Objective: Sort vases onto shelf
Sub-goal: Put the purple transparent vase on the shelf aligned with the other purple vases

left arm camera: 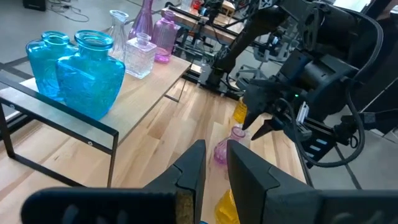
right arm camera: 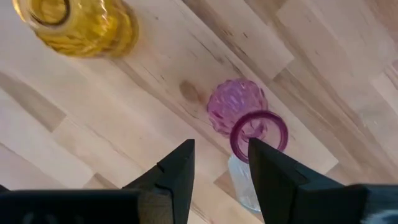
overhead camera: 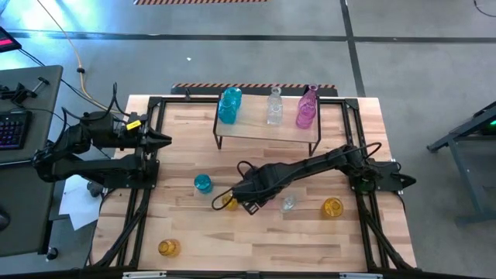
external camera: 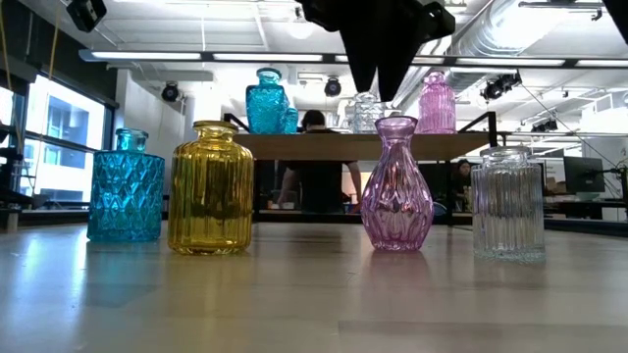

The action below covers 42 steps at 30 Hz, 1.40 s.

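Your right gripper [right arm camera: 221, 165] hangs over the pink vase [right arm camera: 245, 118] upright on the tabletop [right arm camera: 93, 118], fingers spread, holding nothing; rim sits just ahead of the gap. Left gripper [left arm camera: 214, 162] is farther off, empty.

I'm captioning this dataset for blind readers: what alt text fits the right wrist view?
Looking down past the right gripper, fingers open, at a pink-purple vase standing on the wooden tabletop just beyond the fingertips. A yellow vase stands apart from it, and part of a clear vase shows beside the pink one.
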Tool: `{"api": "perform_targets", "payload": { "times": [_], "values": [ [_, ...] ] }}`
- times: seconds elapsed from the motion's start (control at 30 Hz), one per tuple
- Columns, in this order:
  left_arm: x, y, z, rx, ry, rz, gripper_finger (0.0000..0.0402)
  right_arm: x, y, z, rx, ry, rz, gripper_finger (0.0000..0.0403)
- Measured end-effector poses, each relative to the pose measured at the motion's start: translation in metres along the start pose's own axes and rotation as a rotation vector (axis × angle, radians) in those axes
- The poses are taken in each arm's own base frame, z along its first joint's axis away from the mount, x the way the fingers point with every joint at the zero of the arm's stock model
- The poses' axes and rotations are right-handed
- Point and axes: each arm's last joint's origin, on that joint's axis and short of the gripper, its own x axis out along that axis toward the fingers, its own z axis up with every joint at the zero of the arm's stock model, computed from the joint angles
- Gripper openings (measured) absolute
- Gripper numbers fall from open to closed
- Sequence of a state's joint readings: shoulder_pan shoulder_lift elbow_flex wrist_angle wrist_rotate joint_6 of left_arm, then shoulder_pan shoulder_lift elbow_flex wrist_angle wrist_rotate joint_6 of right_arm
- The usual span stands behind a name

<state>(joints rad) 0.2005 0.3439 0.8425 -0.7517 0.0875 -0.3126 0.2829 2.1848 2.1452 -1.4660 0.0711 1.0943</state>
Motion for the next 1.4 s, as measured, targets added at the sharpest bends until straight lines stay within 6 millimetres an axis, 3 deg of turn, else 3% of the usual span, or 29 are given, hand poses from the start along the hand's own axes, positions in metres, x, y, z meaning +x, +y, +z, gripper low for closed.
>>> {"api": "perform_targets", "payload": {
  "times": [1.4],
  "values": [
    [-0.0001, -0.0005, 0.0, -0.026, 0.004, -0.014, 0.0058, 0.0047, 0.0017, -0.0031, 0.0, 0.031, -0.016, 0.0133]
  ]
}}
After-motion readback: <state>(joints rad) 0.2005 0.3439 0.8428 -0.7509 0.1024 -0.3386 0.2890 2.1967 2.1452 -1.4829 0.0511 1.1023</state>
